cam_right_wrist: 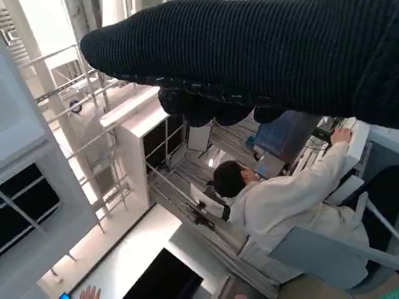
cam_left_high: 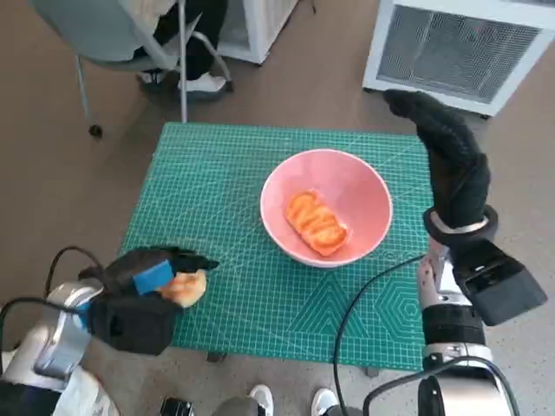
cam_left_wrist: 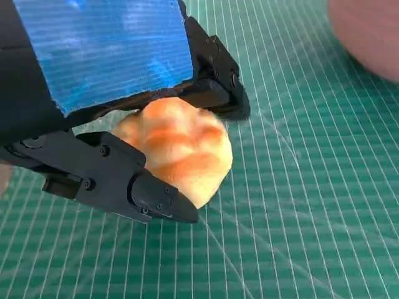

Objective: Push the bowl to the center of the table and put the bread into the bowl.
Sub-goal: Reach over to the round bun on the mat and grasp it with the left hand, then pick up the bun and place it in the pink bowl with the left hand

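A pink bowl [cam_left_high: 360,186] stands on the green cutting mat [cam_left_high: 217,173], a little right of the table's middle. One orange-brown piece of bread [cam_left_high: 316,223] lies inside it. My left hand [cam_left_high: 143,295] is at the near left edge of the mat and grips a second, paler piece of bread [cam_left_high: 186,287]. In the left wrist view this bread [cam_left_wrist: 177,146] sits between the black fingers [cam_left_wrist: 124,180] under the blue-taped back [cam_left_wrist: 106,56], just above the mat; the bowl's rim [cam_left_wrist: 368,31] blurs in a corner. My right hand [cam_left_high: 447,156] is raised beside the bowl's right side, fingers stretched out, holding nothing.
A grey chair [cam_left_high: 121,35] with a person's legs stands beyond the table's far left corner. A white louvred unit [cam_left_high: 460,48] is on the floor at the far right. Feet [cam_left_high: 260,400] show at the near edge. The right wrist view shows a seated person [cam_right_wrist: 280,199].
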Robot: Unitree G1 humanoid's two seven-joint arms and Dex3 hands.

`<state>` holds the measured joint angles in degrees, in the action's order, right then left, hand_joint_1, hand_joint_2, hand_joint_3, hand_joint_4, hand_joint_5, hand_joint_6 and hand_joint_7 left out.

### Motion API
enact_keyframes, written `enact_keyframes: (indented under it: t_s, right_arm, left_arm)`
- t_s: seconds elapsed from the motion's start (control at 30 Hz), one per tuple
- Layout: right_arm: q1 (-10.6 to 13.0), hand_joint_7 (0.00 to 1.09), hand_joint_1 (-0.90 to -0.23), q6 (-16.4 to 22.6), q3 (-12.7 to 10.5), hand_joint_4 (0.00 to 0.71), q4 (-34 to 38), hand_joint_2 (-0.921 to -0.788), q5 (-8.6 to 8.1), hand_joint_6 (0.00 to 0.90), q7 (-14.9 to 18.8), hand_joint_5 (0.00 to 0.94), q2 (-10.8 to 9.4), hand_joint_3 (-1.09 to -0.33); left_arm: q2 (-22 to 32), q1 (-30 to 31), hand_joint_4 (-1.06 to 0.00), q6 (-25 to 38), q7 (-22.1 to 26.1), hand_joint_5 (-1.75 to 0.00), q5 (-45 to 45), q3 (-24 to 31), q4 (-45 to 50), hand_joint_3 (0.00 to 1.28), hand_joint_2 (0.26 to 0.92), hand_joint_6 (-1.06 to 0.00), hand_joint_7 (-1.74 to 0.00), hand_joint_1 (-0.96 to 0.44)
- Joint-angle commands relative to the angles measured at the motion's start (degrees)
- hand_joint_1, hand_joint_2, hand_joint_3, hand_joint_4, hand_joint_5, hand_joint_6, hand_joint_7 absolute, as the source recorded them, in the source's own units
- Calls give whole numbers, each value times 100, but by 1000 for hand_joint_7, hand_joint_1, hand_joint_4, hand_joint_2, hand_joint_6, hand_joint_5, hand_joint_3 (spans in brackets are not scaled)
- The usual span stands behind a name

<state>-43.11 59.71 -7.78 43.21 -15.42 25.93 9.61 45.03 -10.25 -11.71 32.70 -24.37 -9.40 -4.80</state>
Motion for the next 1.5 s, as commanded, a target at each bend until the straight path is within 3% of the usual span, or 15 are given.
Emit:
enact_keyframes:
  t_s: [0.03,0.17,0.33,0.63,0.83,1.07,1.4,1.5]
  right_arm:
    - [66,344,-594,-18,-24,361,61,-921,35,203,51,0,58,-750]
    - [59,344,-591,-18,-29,360,48,-921,34,203,45,0,70,-750]
    - [31,344,-589,-30,-29,359,57,-921,45,202,33,0,67,-750]
    - [8,345,-590,-52,-27,360,72,-921,20,202,53,0,55,-749]
    - [15,345,-586,-71,-28,360,32,-921,-4,202,60,0,53,-748]
    - [29,346,-586,-57,-34,361,-6,-921,11,203,21,1,37,-749]
    - [41,345,-580,-1,-70,363,2,-921,105,201,-91,1,32,-751]
    - [44,345,-580,11,-81,363,-8,-921,125,202,-121,1,40,-751]
  left_arm:
    - [186,-13,-663,45,256,-1284,355,276,424,62,915,-709,-935,-1]
    - [155,-144,-622,236,379,-1358,1020,835,1072,65,919,-732,-918,1]
    - [-14,-551,-627,550,149,-1331,1454,1374,1852,58,914,-754,-928,3]
    - [-415,-1795,-710,709,-478,-1153,1349,1403,2156,38,897,-773,-1006,3]
    - [-717,-2844,-766,342,-781,-1069,920,895,1502,22,890,-780,-1023,2]
    - [-1111,-3920,-793,179,-668,-992,479,147,589,15,887,-786,-1057,3]
    - [-1982,-4952,-652,-671,-693,-1171,257,-726,-1843,58,919,-686,-1134,0]
    - [-2202,-5137,-682,-1000,-786,-1190,153,-917,-2467,66,918,-647,-1127,0]
